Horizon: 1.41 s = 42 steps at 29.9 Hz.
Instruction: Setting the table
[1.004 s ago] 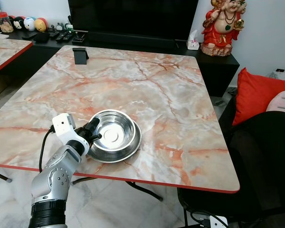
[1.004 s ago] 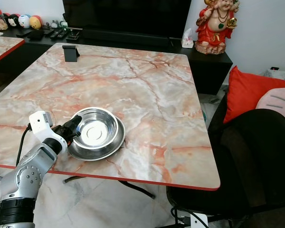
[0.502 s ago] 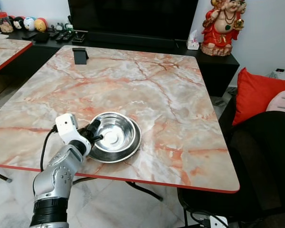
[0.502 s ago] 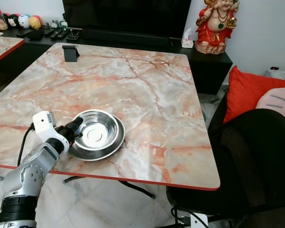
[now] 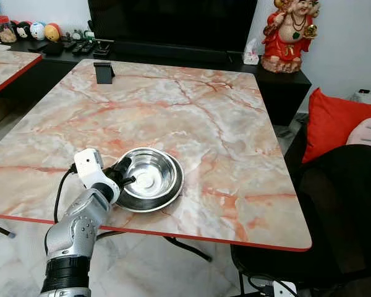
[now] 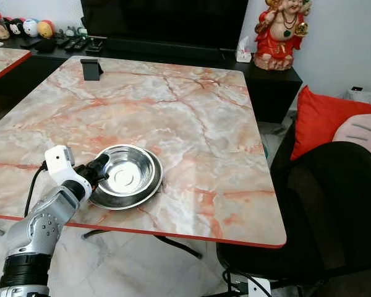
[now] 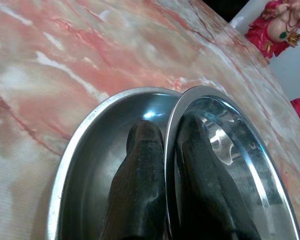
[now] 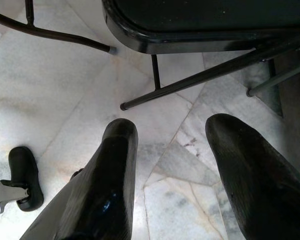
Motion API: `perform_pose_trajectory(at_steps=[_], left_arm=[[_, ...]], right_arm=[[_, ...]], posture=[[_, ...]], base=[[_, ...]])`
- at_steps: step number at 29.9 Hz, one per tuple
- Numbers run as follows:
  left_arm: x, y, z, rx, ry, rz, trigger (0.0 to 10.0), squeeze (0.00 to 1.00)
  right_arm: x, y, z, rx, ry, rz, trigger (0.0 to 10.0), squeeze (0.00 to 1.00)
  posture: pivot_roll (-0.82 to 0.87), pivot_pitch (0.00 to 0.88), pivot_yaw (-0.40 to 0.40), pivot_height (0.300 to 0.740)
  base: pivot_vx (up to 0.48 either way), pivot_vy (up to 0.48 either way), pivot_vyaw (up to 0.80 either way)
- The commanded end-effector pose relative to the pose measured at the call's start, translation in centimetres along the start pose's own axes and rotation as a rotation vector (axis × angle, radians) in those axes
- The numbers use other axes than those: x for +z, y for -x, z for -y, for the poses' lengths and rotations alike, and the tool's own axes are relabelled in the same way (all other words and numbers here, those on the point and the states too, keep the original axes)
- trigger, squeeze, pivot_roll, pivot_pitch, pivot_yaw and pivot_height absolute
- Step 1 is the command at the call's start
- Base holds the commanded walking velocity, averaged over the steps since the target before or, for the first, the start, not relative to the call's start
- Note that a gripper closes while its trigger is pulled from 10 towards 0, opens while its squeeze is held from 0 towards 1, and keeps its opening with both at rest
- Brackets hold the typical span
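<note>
A steel bowl (image 5: 149,178) rests inside a wider steel plate (image 5: 170,197) near the front left edge of the marble table (image 5: 222,124). My left gripper (image 5: 125,176) reaches in from the left and is shut on the bowl's near rim. In the left wrist view one black finger (image 7: 142,150) lies outside the bowl (image 7: 240,165) over the plate (image 7: 85,150), and the other sits inside the bowl. My right gripper (image 8: 172,130) hangs open above the tiled floor, holding nothing.
A black phone stand (image 5: 104,72) sits at the table's far left corner. A black chair (image 5: 337,204) and a red cushion (image 5: 340,120) are to the right. A red statue (image 5: 292,34) stands on the dark cabinet behind. A second table (image 5: 6,65) is far left.
My left gripper has crept slightly to the right, still holding the bowl's rim. The bowl sits a little lower in the plate than before.
</note>
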<state>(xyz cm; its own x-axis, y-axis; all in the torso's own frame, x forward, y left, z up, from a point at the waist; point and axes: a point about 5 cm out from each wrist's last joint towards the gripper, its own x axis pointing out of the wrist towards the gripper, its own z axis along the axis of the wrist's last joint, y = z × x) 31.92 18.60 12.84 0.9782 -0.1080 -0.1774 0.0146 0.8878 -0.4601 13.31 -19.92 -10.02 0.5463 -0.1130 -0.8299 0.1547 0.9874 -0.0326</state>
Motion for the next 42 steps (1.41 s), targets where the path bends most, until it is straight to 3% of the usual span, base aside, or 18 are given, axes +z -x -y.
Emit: perform_pose_trajectory(at_steps=[1,10,12,14,24,25,26,27,29,30,40,42], left_arm=[[0.5,-0.3,0.3,0.009,-0.018,0.023,10.0,0.00],[0.4,-0.4,0.3,0.017,-0.011,0.023,10.0,0.00],[0.4,-0.5,0.4,0.015,-0.010,0.023,10.0,0.55],[0.4,-0.5,0.4,0.016,-0.011,0.023,10.0,0.57],[0.6,-0.6,0.3,0.028,-0.015,0.032,10.0,0.50],[0.7,-0.6,0.2,0.031,-0.016,0.035,10.0,0.43],[0.8,-0.6,0.2,0.035,-0.018,0.039,10.0,0.43],[1.1,-0.6,0.2,0.037,-0.022,0.048,10.0,0.31],[1.3,-0.6,0.3,0.039,-0.025,0.054,10.0,0.31],[1.5,-0.6,0.3,0.042,-0.029,0.064,10.0,0.00],[2.9,-0.8,0.7,0.041,-0.062,0.108,10.0,0.00],[3.3,-0.8,1.3,0.021,-0.129,0.135,10.0,0.00]], right_arm=[[0.0,0.0,0.3,-0.006,-0.002,-0.005,10.0,0.00],[0.0,0.0,0.3,-0.004,-0.002,-0.004,10.0,0.00],[0.0,0.0,0.3,-0.004,-0.003,-0.005,10.0,0.00],[0.0,0.0,0.2,-0.004,-0.003,-0.005,10.0,0.00],[0.0,0.0,0.2,-0.003,-0.002,-0.005,10.0,0.00],[0.0,0.0,0.2,-0.004,-0.002,-0.004,10.0,0.00],[0.0,0.0,0.2,-0.004,-0.002,-0.004,10.0,0.00],[0.0,0.0,0.2,-0.003,-0.002,-0.004,10.0,0.00],[0.0,0.0,0.2,-0.003,-0.002,-0.004,10.0,0.00],[0.0,0.0,0.2,-0.003,-0.001,-0.004,10.0,0.00],[0.1,0.0,0.2,0.000,0.001,-0.004,10.0,0.00],[0.1,0.0,0.2,0.000,0.000,-0.003,10.0,0.00]], posture=[[0.11,0.000,-0.073,0.731],[0.11,0.000,-0.074,0.731],[0.11,0.000,-0.074,0.731],[0.11,0.000,-0.072,0.731],[0.11,0.000,-0.075,0.731],[0.11,0.000,-0.075,0.731],[0.11,0.000,-0.075,0.731],[0.11,0.000,-0.075,0.731],[0.11,0.000,-0.075,0.731],[0.11,0.000,-0.077,0.731],[0.11,0.000,-0.078,0.731],[0.11,0.000,-0.078,0.731]], base=[[0.000,0.000,0.00],[0.000,0.000,0.00],[0.000,0.000,0.00],[0.000,0.000,0.00],[0.000,0.000,0.00],[0.000,0.000,0.00],[0.000,0.000,0.00],[0.000,0.000,0.00],[0.000,0.000,0.00],[0.000,0.000,0.00],[0.000,0.000,0.00],[0.000,0.000,0.00]])
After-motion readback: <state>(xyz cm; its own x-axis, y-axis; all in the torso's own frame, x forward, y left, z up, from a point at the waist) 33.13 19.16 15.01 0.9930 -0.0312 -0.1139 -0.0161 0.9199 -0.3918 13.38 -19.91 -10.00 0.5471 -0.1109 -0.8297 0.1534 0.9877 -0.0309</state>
